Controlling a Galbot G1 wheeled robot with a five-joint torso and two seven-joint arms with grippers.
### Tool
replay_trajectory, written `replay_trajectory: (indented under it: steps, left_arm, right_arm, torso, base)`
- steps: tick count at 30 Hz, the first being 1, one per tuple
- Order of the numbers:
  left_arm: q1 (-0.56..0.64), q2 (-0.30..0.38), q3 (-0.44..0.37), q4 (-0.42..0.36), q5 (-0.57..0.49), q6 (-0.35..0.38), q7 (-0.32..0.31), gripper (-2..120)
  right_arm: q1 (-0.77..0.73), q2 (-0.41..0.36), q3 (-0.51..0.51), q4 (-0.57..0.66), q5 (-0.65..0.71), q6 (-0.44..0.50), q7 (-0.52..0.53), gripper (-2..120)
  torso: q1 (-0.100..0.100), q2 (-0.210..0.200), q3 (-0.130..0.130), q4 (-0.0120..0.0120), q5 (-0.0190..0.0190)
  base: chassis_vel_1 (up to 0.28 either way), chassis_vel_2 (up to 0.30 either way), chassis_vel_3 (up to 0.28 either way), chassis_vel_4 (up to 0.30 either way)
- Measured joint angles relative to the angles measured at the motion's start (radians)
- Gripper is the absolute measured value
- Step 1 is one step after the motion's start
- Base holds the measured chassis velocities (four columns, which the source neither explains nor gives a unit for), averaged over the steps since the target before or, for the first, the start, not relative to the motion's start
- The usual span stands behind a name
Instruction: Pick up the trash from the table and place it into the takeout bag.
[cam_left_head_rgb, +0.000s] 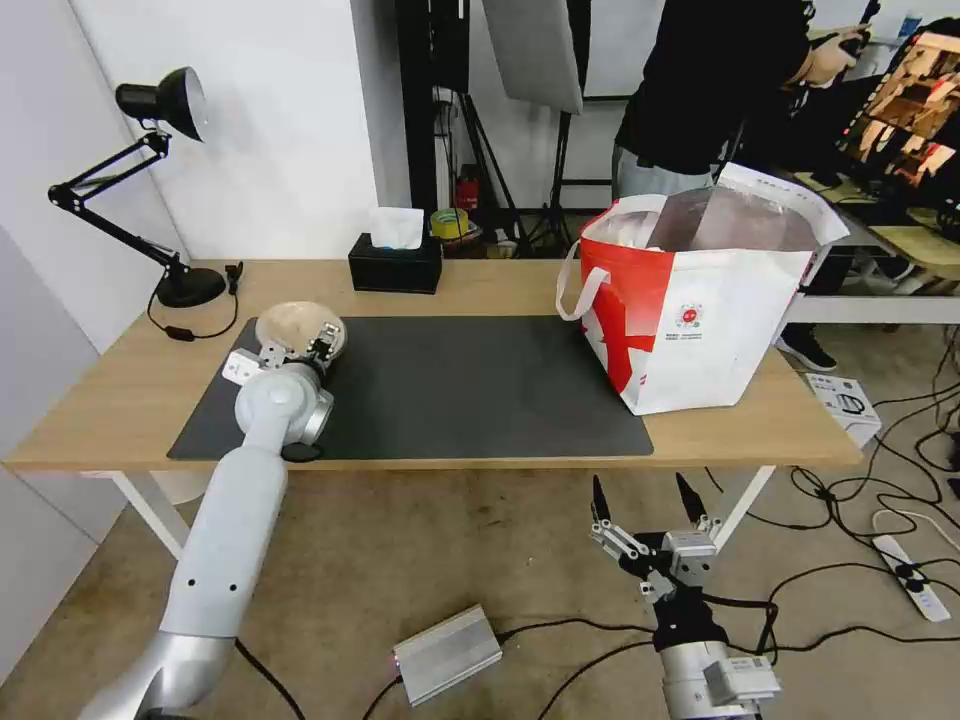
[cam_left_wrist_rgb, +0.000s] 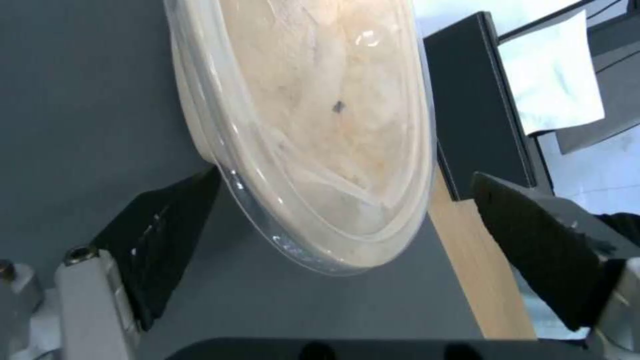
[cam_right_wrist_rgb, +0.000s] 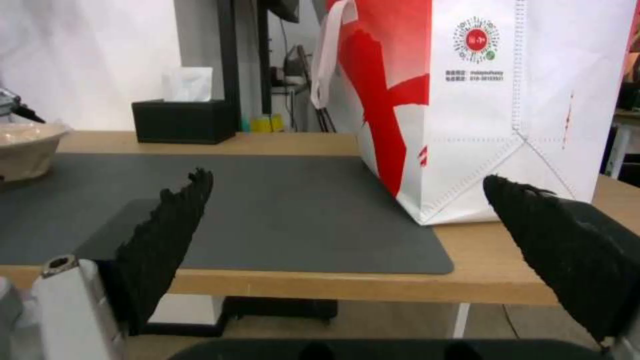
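- Left tool (cam_left_head_rgb: 298, 347): fingers spread wide, either side of the beige pulp bowl's (cam_left_head_rgb: 296, 327) near rim, gripping nothing.
- Bowl: on dark mat (cam_left_head_rgb: 450, 385), bench's (cam_left_head_rgb: 500, 285) left end; judged light, thin-walled, crushable, its clear film slippery. Take by rim.
- Takeout bag (cam_left_head_rgb: 700, 320): upright, bench's right end.
- Right tool (cam_left_head_rgb: 645, 500): spread, idle in front of bench edge.

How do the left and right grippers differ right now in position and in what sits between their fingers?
The left gripper is out over the table's dark mat, while the right gripper is in front of the table's front edge, facing the takeout bag. The left gripper's fingers straddle the beige pulp bowl without closing on it; the right gripper's fingers have nothing between them. Both are open.
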Motion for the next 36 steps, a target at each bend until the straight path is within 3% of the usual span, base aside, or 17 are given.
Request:
replay_trajectory:
  steps: [10, 17, 19, 26, 36]
  left_arm:
    - [-0.036, -0.004, 0.011, 0.046, 0.010, -0.003, 0.013, 93]
    - [-0.041, -0.005, 0.016, 0.042, 0.014, -0.005, 0.017, 67]
    - [-0.041, -0.005, 0.017, 0.042, 0.016, -0.005, 0.017, 64]
    - [-0.037, -0.010, 0.022, 0.038, 0.035, -0.006, 0.020, 32]
    - [-0.028, -0.021, 0.026, 0.027, 0.062, -0.007, 0.025, 0]
  right_arm:
    - [0.000, 0.000, 0.000, 0.000, 0.000, 0.000, 0.000, 100]
    - [0.000, 0.000, 0.000, 0.000, 0.000, 0.000, 0.000, 100]
    - [0.000, 0.000, 0.000, 0.000, 0.000, 0.000, 0.000, 100]
    - [0.000, 0.000, 0.000, 0.000, 0.000, 0.000, 0.000, 100]
    - [0.000, 0.000, 0.000, 0.000, 0.000, 0.000, 0.000, 100]
  torso:
    - [0.000, 0.000, 0.000, 0.0000, -0.0001]
    - [0.000, 0.000, 0.000, 0.0000, 0.0000]
    - [0.000, 0.000, 0.000, 0.0001, 0.0000]
    - [0.000, 0.000, 0.000, 0.0000, 0.0000]
    - [0.000, 0.000, 0.000, 0.0000, 0.0000]
  base:
    - [0.000, 0.000, 0.000, 0.000]
    - [0.000, 0.000, 0.000, 0.000]
    - [0.000, 0.000, 0.000, 0.000]
    - [0.000, 0.000, 0.000, 0.000]
    - [0.000, 0.000, 0.000, 0.000]
